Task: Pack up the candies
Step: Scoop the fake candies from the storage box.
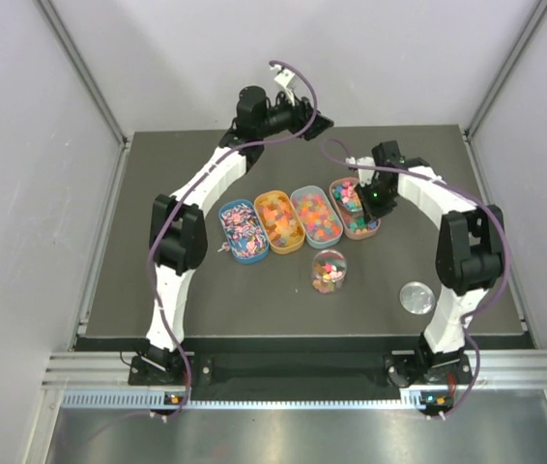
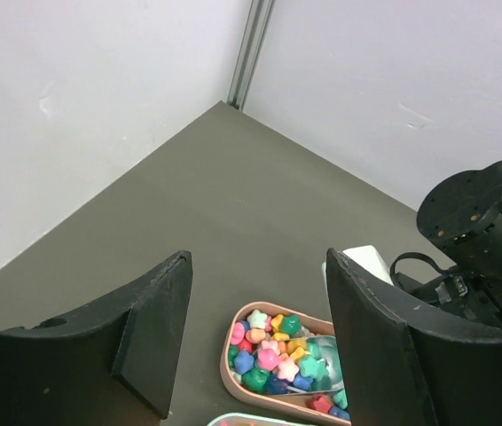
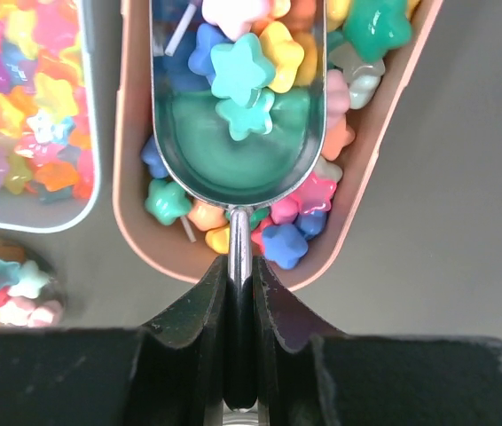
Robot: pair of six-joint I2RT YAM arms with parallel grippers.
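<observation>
The candies (image 3: 242,71) are small star-shaped sweets in mixed colours. They fill a pink oval tray (image 3: 131,222), and a few lie in a metal scoop (image 3: 233,151) dipped into that tray. My right gripper (image 3: 240,266) is shut on the scoop's thin handle, right at the tray's near end. From above, the right gripper (image 1: 365,193) hangs over the pink tray (image 1: 374,230). My left gripper (image 2: 258,257) is open and empty, raised behind the trays, pointing level to the right, with the pink tray (image 2: 230,368) low in its view. In the top view the left gripper (image 1: 314,124) is at the table's back.
Three more oval trays of sweets lie in a row: blue (image 1: 228,232), orange (image 1: 260,224), pale grey (image 1: 298,215). A clear jar (image 1: 329,272) holding some candies stands in front of them, its round lid (image 1: 416,296) to the right. White walls enclose the dark table.
</observation>
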